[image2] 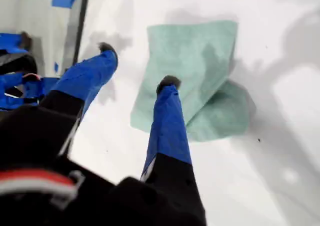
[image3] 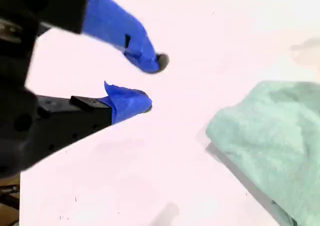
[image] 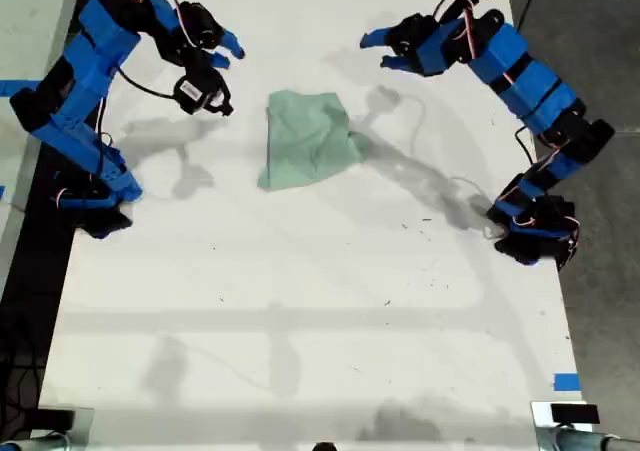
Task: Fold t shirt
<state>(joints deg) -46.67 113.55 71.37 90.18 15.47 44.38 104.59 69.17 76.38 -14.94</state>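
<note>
As the t shirt (image: pixel 308 138) already lies folded into a compact bundle near the far middle of the white desk (image: pixel 300 301), the folding seems almost finished. My first claw (image2: pixel 136 64) and my second claw (image3: pixel 150 83) both hover open and empty beside it. Next, perhaps one tidying fold. Blue tape (image: pixel 566 382) marks the desk edge.

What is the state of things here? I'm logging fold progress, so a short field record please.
t shirt: pale green, partly folded, wrinkled, lying on the white table
my first gripper: open, empty, clear of the t shirt
my second gripper: open, empty, clear of the t shirt
contact: none
</note>
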